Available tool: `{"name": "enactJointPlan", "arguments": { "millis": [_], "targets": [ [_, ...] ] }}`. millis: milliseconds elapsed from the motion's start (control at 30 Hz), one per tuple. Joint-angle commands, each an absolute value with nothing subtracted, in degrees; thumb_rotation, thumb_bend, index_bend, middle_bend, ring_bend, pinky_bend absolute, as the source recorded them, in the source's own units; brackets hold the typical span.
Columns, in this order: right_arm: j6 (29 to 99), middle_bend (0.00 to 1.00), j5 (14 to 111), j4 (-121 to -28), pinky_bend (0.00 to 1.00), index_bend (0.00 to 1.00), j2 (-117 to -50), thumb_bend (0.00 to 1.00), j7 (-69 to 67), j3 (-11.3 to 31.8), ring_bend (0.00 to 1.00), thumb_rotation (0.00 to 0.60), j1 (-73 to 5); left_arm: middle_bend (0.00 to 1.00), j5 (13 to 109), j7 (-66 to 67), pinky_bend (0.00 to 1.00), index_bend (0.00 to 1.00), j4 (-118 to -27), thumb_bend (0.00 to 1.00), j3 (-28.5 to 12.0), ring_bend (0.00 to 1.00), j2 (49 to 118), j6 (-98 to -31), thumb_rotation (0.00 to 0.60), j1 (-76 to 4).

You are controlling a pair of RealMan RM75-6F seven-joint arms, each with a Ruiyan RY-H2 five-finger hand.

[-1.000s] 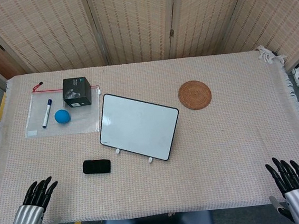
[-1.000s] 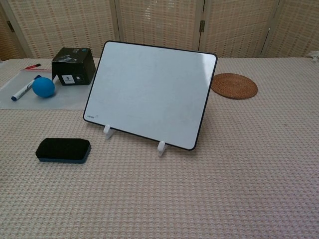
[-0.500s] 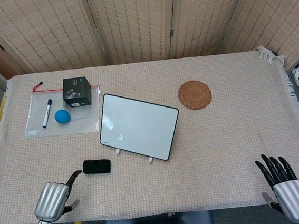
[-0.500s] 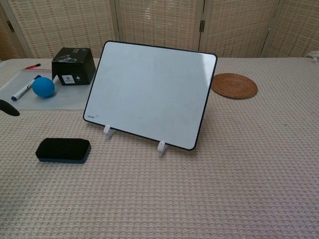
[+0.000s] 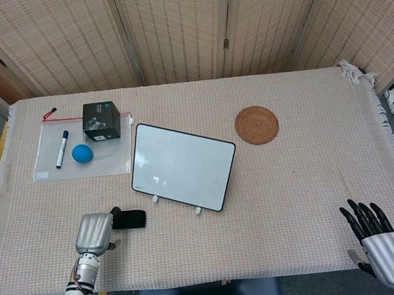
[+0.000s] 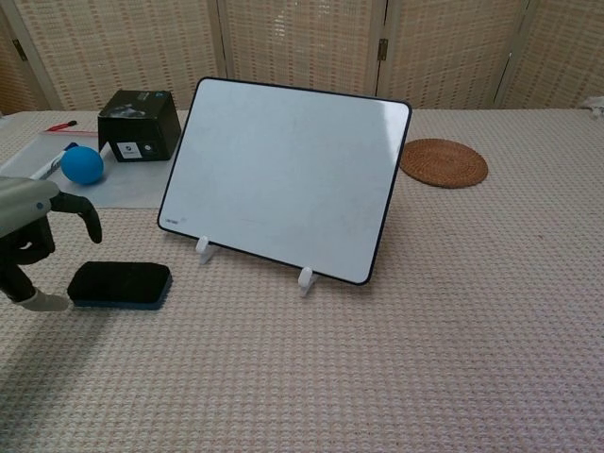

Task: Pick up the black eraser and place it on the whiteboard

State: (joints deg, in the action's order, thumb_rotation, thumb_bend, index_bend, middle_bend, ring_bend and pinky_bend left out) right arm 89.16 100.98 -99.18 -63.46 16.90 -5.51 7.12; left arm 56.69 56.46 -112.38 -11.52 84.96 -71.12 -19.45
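The black eraser [image 5: 129, 219] [image 6: 121, 284] lies flat on the tablecloth, in front of the left corner of the whiteboard [image 5: 183, 165] [image 6: 283, 177], which stands tilted on white feet. My left hand [image 5: 95, 232] [image 6: 33, 236] hovers just left of the eraser, fingers curled downward around nothing, one fingertip close to the eraser's left end. My right hand [image 5: 377, 238] is at the near right table edge, fingers spread, holding nothing; the chest view does not show it.
A clear pouch [image 5: 52, 167] at the far left carries a blue ball [image 5: 82, 153] [image 6: 83, 165], a marker [image 5: 61, 148] and a black box [image 5: 101, 120] [image 6: 140, 125]. A round woven coaster [image 5: 256, 125] [image 6: 444, 162] lies right of the whiteboard.
My left hand has moved right and forward from the near table edge to beside the eraser. The right hand has shifted slightly. The eraser has not moved.
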Motion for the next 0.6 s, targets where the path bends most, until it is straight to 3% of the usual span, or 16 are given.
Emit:
{"name": "enactJointPlan", "arguments": {
  "millis": [33,333,600],
  "targets": [
    [88.9,0.0,100.6,-99.3,0.0,0.0,-63.6,0.31,17.2,-5.4,0.0,0.6,7.0,1.0,51.0,58.8,1.0,0.39,-109.9,0.19,-13.3,1.0,88.1,-71.3,0.6,-23.3],
    [88.9,0.0,99.4,-99.6,0.0,0.0,-63.4,0.31,16.9,-5.0,0.0,0.6,6.8,1.0,45.6,59.9,1.0,0.33,-105.9,0.19,-12.9,1.0,90.9,-72.1,0.6,-27.9],
    [88.1,0.0,97.7,-99.6,0.0,0.0,-63.3,0.31,16.6,-4.3,0.0,0.6,6.1,1.0,40.3,59.0,1.0,0.35,-102.6,0.19,-12.7,1.0,90.6,-71.0,0.6,-30.9]
  ]
}}
